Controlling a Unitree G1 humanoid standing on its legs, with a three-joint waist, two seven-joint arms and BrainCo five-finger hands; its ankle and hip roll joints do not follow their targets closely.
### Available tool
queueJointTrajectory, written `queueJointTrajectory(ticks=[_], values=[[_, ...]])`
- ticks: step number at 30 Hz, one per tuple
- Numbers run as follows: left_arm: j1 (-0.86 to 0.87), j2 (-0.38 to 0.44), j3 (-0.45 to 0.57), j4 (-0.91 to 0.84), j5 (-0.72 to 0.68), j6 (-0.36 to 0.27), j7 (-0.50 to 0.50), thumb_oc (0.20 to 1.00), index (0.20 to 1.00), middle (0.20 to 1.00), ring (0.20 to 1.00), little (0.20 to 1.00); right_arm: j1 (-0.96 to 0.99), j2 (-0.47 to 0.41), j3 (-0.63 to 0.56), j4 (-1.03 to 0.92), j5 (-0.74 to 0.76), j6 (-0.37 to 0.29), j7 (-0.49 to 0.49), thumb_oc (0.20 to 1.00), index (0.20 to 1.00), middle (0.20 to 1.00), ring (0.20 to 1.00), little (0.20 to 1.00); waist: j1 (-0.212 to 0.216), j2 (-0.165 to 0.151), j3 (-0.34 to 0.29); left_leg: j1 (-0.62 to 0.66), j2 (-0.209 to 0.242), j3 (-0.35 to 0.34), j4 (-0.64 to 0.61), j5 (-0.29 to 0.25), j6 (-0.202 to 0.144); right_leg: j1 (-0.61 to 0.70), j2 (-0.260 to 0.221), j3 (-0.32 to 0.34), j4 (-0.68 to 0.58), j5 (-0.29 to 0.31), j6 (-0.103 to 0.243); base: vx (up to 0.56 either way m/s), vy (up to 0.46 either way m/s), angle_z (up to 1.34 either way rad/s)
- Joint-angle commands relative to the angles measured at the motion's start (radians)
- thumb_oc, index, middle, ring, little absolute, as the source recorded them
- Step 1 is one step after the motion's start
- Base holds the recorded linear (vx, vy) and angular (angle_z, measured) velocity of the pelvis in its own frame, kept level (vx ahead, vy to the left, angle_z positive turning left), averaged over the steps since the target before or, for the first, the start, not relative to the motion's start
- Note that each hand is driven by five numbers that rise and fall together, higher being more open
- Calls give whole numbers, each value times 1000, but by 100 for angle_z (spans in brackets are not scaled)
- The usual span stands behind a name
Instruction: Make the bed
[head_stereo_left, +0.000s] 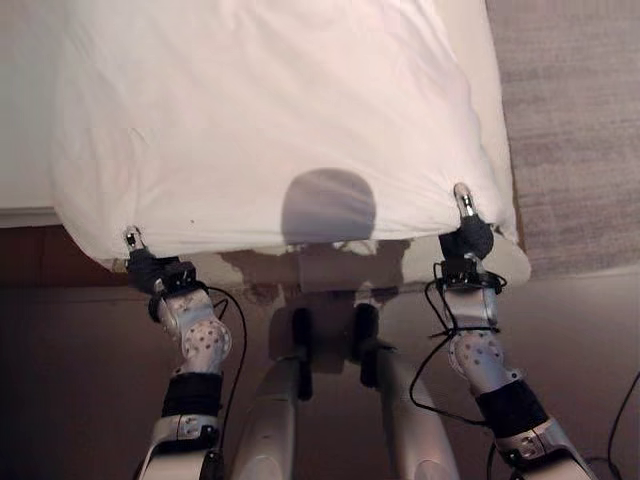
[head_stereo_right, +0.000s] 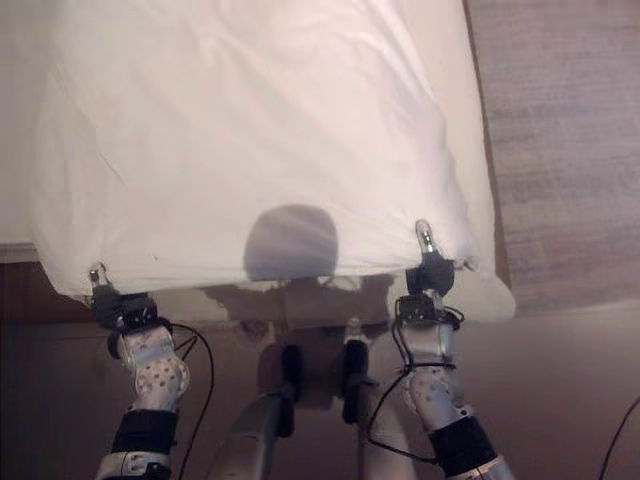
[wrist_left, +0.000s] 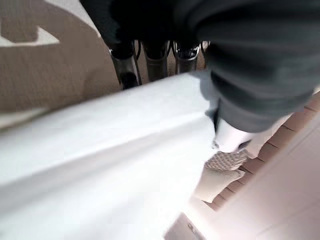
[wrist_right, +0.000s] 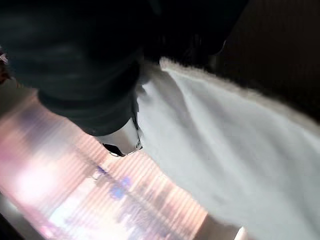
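Brown floor (head_stereo_left: 60, 380) runs along the near side of the bed (head_stereo_left: 505, 262), and a grey rug (head_stereo_left: 570, 120) lies off its right edge. Over the bed spreads a white duvet (head_stereo_left: 270, 110), its near edge hanging just above the foot of the bed. At the near left corner of the duvet the left hand (head_stereo_left: 148, 265) has its fingers (wrist_left: 125, 67) curled over the hem, pinching it. At the near right corner the right hand (head_stereo_left: 468, 235) grips the hem the same way, thumb on top.
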Motion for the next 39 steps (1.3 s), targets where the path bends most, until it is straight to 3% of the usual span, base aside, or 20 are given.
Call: queueJointTrajectory(ticks=[1,2,3,6,7,8,9,12,13,14,15,17,21,22,23,25,32,34,37,39], values=[[44,24,40,-51,91,-56,-36,200,200,200,200,200,96,-41,-116,-96,-58,-72,6,200,200,200,200,200,-4,5,-117,-57,48,-102,60,64,-72,58,-34,-9,-134,78,113,-25,115,22],[58,37,40,-111,124,-80,-38,200,200,200,200,200,83,-40,-105,-34,-68,-72,-1,200,200,200,200,200,17,-13,-109,24,170,-198,-70,101,-79,52,-32,17,-108,66,124,-34,218,3],[51,37,38,-125,122,-94,-38,200,200,200,200,200,81,-36,-107,-20,-66,-78,-7,200,200,200,200,200,20,-11,-103,60,210,-227,-142,143,-92,47,-34,31,-89,64,132,-43,215,-23],[46,42,33,-129,121,-100,-41,200,200,200,200,200,80,-29,-111,-6,-57,-80,-9,200,200,200,200,200,19,-8,-98,88,250,-241,-208,183,-104,36,-45,44,-74,66,141,-61,255,22],[34,42,14,-139,117,-107,-41,200,200,200,200,200,79,-26,-120,18,-69,-78,-34,200,200,200,200,200,12,8,-96,125,282,-191,-246,178,-109,32,-88,43,-73,80,174,-126,513,2],[21,48,2,-132,107,-113,-57,200,200,200,200,200,78,-35,-123,18,-91,-76,-38,200,200,200,200,200,4,17,-94,114,262,-155,-209,135,-99,41,-122,40,-94,125,203,-220,916,-10],[14,58,-7,-136,77,-124,-82,200,200,200,200,200,91,-24,-142,9,-89,-73,-38,200,200,200,200,200,-1,11,-81,49,187,-141,-73,53,-98,59,-190,64,-202,236,246,-172,798,17],[12,63,-25,-124,61,-114,-97,200,200,200,200,200,102,-9,-157,18,-97,-79,-52,200,200,200,200,200,-11,13,-94,-33,102,-100,89,-13,-86,140,-273,60,-359,359,265,-53,442,22],[11,63,-25,-124,60,-114,-98,200,200,200,200,200,102,-9,-157,18,-97,-79,-52,200,200,200,200,200,-12,14,-96,-36,101,-101,91,-13,-86,139,-273,58,-361,361,265,114,1025,18],[31,85,-66,-139,51,-93,-137,200,200,200,200,200,138,-6,-169,17,-77,-53,-29,200,200,200,200,200,-29,47,-139,-61,6,-85,153,-108,-25,209,-320,109,-496,404,249,109,787,43],[31,86,-67,-140,51,-93,-137,200,200,200,200,200,138,-6,-169,18,-76,-53,-28,200,200,200,200,200,-31,44,-142,-66,2,-85,153,-104,-24,206,-324,109,-499,408,251,189,1125,55],[73,99,-67,-147,68,-63,-150,200,200,200,200,200,172,9,-168,30,-75,-48,-18,200,200,200,200,200,-37,51,-157,-48,-37,-90,139,-109,4,204,-292,130,-490,398,228,91,429,37],[121,97,-46,-182,96,-32,-138,200,200,200,200,200,180,15,-146,27,-59,-37,11,200,200,200,200,200,-31,50,-154,24,-70,-48,4,-54,21,154,-131,15,-320,220,178,-3,323,-15],[121,97,-46,-182,96,-32,-138,200,200,200,200,200,180,15,-146,27,-59,-37,11,200,200,200,200,200,-31,50,-154,24,-70,-48,4,-54,21,153,-131,15,-320,220,178,-54,291,-38],[132,86,-61,-193,100,-9,-134,200,200,200,200,200,203,9,-143,12,-49,-39,23,200,200,200,200,200,-45,44,-135,75,-97,-38,-64,-32,10,140,13,25,-194,137,158,-36,213,-21],[148,83,-69,-197,120,2,-129,200,200,200,200,200,218,-6,-129,2,-53,-34,38,200,200,200,200,200,-52,38,-127,94,-108,-33,-85,-25,13,112,78,53,-131,103,143,-25,145,-12],[175,50,-64,-192,101,4,-136,200,200,200,200,200,214,-36,-113,10,-79,-23,39,200,200,200,200,200,-27,51,-125,82,-85,17,-75,-20,21,122,91,76,-182,114,132,-20,-68,-17],[186,30,-75,-180,87,18,-154,200,200,200,200,200,225,-47,-142,15,-79,-28,30,200,200,200,200,200,-31,64,-138,70,-76,15,-52,-7,3,156,91,67,-214,97,117,11,-244,-23],[175,17,-99,-174,72,19,-164,200,200,200,200,200,223,-57,-166,18,-79,-44,13,200,200,200,200,200,-32,70,-116,11,-75,3,60,51,-67,185,74,38,-215,84,100,-50,-127,34],[179,4,-94,-178,70,24,-162,200,200,200,200,200,216,-57,-166,27,-85,-46,-1,200,200,200,200,200,-35,65,-119,30,-33,12,64,14,-48,183,58,33,-195,78,102,-37,-18,41]])
